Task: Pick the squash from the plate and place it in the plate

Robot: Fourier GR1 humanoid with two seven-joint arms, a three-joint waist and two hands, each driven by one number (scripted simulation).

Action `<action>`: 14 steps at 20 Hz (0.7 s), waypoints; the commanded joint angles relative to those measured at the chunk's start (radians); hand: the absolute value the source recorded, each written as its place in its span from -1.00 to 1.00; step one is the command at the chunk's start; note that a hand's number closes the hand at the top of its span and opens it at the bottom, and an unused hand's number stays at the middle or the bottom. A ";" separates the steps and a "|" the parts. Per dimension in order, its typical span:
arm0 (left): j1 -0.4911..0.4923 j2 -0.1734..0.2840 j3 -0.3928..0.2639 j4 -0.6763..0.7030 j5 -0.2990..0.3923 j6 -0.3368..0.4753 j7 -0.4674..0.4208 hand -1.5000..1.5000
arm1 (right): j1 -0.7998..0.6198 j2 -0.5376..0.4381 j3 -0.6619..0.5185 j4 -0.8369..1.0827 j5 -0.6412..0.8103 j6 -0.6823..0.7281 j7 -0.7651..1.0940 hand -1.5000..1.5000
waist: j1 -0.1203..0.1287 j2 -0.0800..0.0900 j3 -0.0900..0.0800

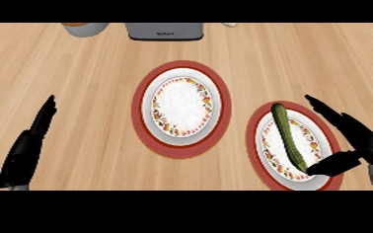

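A long green squash (288, 136) lies lengthwise on the red-rimmed plate (261, 143) at the lower right. A second red-rimmed plate (145, 109) with a flowered white centre sits in the middle of the counter, with nothing on it. My right hand (351, 134) is open over the right plate's right-hand side; its fingers stretch up past the rim and its thumb (332, 164) reaches in near the squash's lower end. It is not closed round the squash. My left hand (29, 140) rests open at the left edge, fingers pointing up.
A grey appliance (164, 30) stands at the counter's back edge. A grey bowl or pot (85, 28) is at the back left, and a small pale object (230, 24) at the back right. Bare wood lies between the plates.
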 commanded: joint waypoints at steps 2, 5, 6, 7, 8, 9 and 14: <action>-0.011 -0.036 0.029 -0.002 -0.042 -0.027 0.024 0.00 | -0.014 0.041 -0.007 -0.004 0.040 0.070 0.016 -1.00 | -0.004 -0.001 0.000; -0.059 -0.054 0.031 0.077 -0.066 -0.032 -0.011 0.00 | -0.091 0.097 0.027 0.168 0.136 0.012 -0.059 -1.00 | -0.002 0.001 0.000; -0.032 -0.059 0.052 0.116 -0.065 -0.043 -0.086 0.00 | -0.074 0.097 0.017 0.158 0.142 0.021 -0.057 -1.00 | -0.002 0.000 0.000; -0.048 -0.051 0.059 0.062 -0.061 -0.034 -0.027 0.00 | -0.032 0.097 0.029 0.193 0.157 0.017 -0.120 -1.00 | -0.003 0.000 0.000; -0.008 -0.070 0.067 0.033 -0.075 -0.054 -0.031 0.00 | -0.069 0.086 -0.014 0.099 0.140 0.070 -0.009 -1.00 | -0.003 -0.001 0.000; -0.081 -0.102 0.043 0.109 -0.107 -0.015 -0.036 0.00 | -0.026 0.116 0.020 0.139 0.182 0.013 -0.093 -1.00 | -0.005 0.000 0.000; -0.058 -0.115 0.071 0.032 -0.130 -0.058 0.022 0.00 | -0.085 0.135 -0.031 0.245 0.216 0.033 -0.155 -1.00 | -0.003 0.000 0.000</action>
